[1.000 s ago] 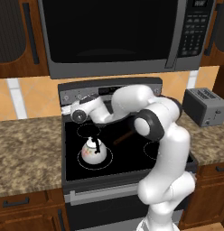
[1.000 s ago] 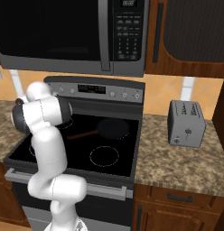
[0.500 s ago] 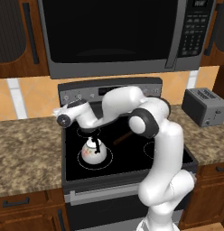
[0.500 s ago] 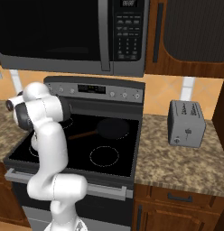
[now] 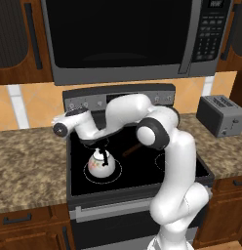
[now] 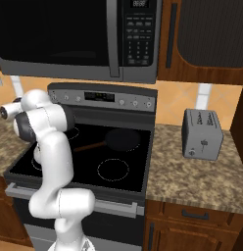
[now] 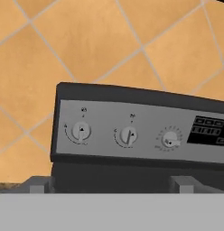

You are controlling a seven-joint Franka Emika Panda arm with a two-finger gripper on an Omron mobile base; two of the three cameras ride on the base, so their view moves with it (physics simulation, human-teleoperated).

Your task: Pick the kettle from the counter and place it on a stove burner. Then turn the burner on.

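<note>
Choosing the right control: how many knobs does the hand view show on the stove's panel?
3, in a row: left knob, middle knob, right knob beside the display. More may lie beyond the frame.

1. We see a black microwave point(image 5: 128, 36) mounted above the stove point(image 6: 118, 162), between dark wooden cabinets point(image 6: 206, 39).
2. We see a dark frying pan point(image 6: 121, 138) on the stove's rear right burner, its wooden handle pointing left.
3. We see a silver toaster point(image 6: 202, 133) on the granite to the right of the stove.
4. We see three round knobs point(image 7: 127, 135) in a row on the stove's grey back panel, with orange wall tiles point(image 7: 109, 40) behind it.
</note>
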